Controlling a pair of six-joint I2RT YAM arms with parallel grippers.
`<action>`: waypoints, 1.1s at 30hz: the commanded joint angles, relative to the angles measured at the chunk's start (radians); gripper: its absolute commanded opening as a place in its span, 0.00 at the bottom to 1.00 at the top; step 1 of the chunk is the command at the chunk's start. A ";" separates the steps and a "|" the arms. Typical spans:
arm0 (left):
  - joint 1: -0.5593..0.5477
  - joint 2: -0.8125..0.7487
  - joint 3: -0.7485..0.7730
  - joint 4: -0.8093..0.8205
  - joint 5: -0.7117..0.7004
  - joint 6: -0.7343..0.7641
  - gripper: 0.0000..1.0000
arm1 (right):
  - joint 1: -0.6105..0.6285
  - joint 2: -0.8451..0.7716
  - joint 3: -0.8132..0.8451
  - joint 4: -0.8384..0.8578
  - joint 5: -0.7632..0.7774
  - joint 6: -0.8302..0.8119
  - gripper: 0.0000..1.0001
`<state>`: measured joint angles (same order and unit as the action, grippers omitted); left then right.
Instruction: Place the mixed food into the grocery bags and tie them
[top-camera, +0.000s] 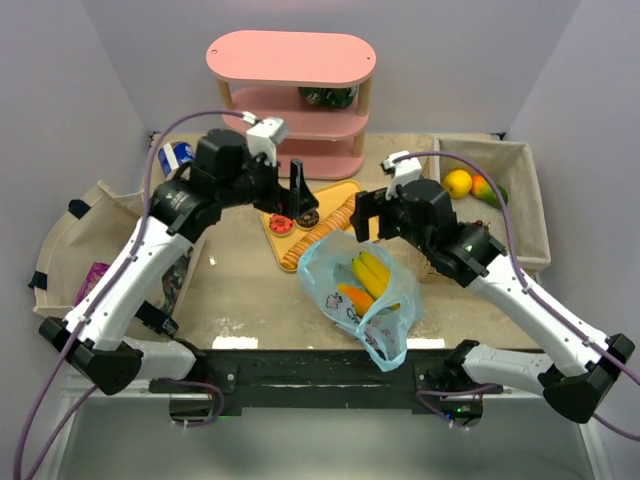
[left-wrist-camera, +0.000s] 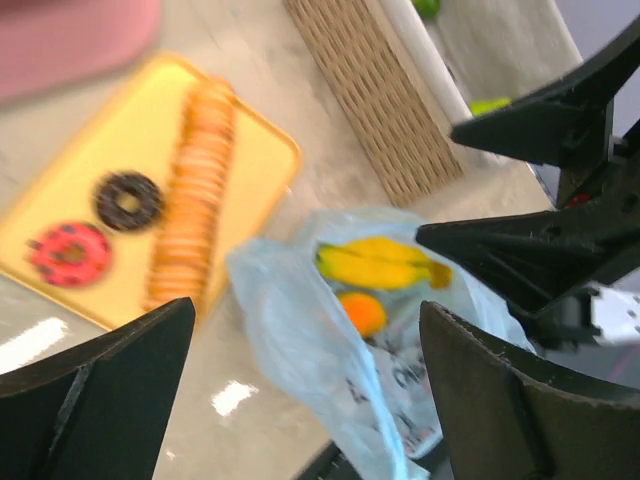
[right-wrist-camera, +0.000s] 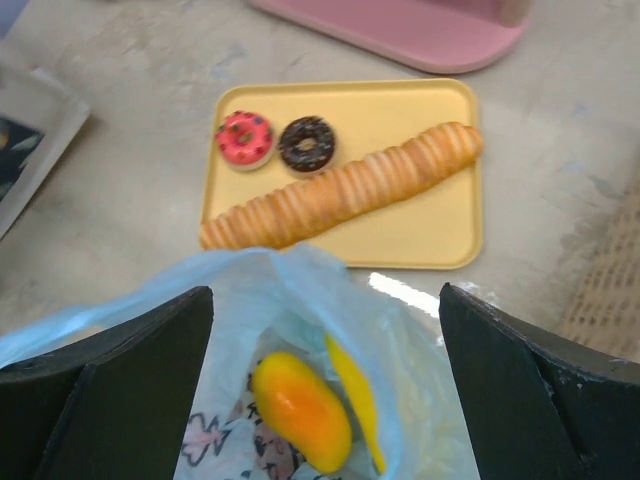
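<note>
Table (top-camera: 240, 290): beige, matte, flat. Pink shelf (top-camera: 290, 60): 1, rounded ends, at far edge. Grocery bag (top-camera: 365, 290): 1, thin crinkly light-blue plastic, mouth open, laid centre-front on table betw. arms, just beside yellow tray (right-wrist-camera: 400, 230); cartoon prints seen, writing unreadable. L gripper (left-wrist-camera: 305, 320): jaws spread, nothing held. R gripper (right-wrist-camera: 325, 300): jaws spread over bag mouth. On tray: 1 long ridged loaf (right-wrist-camera: 340, 190). In bag: bananas (left-wrist-camera: 380, 262), count unclear; 1 smooth orange fruit (right-wrist-camera: 300, 410). On tray: 2 rings, choc doughnut (right-wrist-camera: 306, 143), pink doughnut (right-wrist-camera: 245, 138).
</note>
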<state>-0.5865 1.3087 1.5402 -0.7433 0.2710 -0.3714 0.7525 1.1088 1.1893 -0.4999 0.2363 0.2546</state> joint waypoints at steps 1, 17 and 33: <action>0.059 -0.020 0.077 -0.033 -0.108 0.112 1.00 | -0.047 -0.004 0.059 -0.022 0.008 0.025 0.99; 0.142 0.538 0.038 0.249 -0.415 0.232 0.77 | -0.048 -0.075 0.070 -0.068 0.020 0.175 0.94; 0.143 0.759 0.034 0.248 -0.388 0.261 0.76 | -0.048 -0.125 0.076 -0.158 0.069 0.239 0.93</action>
<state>-0.4473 2.0365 1.5570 -0.5209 -0.1123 -0.1261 0.7021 1.0107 1.2343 -0.6415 0.2710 0.4595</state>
